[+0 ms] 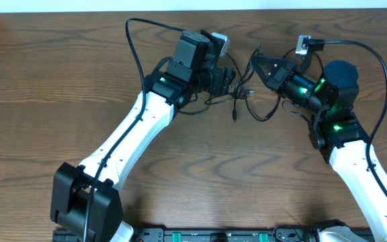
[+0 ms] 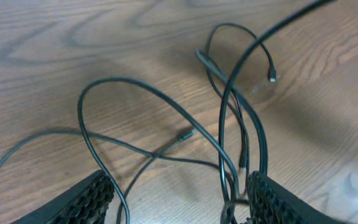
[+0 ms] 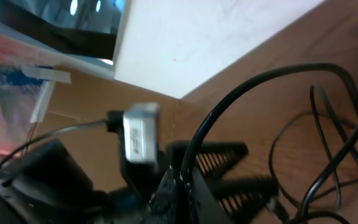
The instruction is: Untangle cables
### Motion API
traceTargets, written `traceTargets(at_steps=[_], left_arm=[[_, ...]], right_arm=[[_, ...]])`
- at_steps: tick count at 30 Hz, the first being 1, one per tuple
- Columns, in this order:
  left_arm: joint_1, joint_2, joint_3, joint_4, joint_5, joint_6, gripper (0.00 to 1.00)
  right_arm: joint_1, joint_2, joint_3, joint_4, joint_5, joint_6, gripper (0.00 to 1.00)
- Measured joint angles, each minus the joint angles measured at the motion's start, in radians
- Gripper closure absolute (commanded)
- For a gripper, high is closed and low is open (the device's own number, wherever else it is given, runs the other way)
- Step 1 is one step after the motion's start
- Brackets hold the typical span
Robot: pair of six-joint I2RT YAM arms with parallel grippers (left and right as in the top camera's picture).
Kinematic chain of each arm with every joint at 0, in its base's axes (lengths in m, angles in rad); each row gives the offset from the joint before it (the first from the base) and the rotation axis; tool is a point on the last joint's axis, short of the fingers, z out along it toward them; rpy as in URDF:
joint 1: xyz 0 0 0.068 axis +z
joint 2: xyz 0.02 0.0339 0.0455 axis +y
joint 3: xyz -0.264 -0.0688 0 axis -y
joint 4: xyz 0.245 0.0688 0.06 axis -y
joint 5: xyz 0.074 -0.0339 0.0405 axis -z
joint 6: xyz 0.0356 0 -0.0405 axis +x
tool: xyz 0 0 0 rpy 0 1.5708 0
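A tangle of thin black cables (image 1: 238, 101) lies on the wooden table between my two grippers, with a plug end hanging toward the front. No white cord shows. My left gripper (image 1: 232, 81) is open and low over the tangle. In the left wrist view several loops (image 2: 166, 149) run between its fingers (image 2: 179, 185), bunched against the right finger. My right gripper (image 1: 256, 62) is shut on one black cable and holds it raised. In the right wrist view that cable (image 3: 260, 78) arcs up out of the closed jaws (image 3: 182, 183) and down to the tangle.
A dark blue round object (image 1: 341, 72) is part of the right arm. Thick black wires (image 1: 134, 47) loop from both arms. The table's back edge and a white wall (image 3: 185, 43) are close behind the grippers. The left arm's camera (image 3: 140, 134) faces the tangle on the table.
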Motion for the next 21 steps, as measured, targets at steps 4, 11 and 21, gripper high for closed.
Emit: traceTargets(at_steps=[4, 11, 21], left_arm=[[0.000, 0.000, 0.000, 0.019, 0.019, 0.000, 0.31], [-0.002, 0.000, 0.000, -0.003, 0.175, 0.000, 0.32], [-0.032, 0.000, 0.000, -0.010, 0.261, 0.002, 0.32]], right_arm=[[0.000, 0.000, 0.000, -0.001, -0.015, -0.022, 0.99], [0.000, 0.000, 0.000, 0.007, -0.044, -0.033, 0.99], [0.000, 0.000, 0.000, 0.060, -0.090, -0.032, 0.99]])
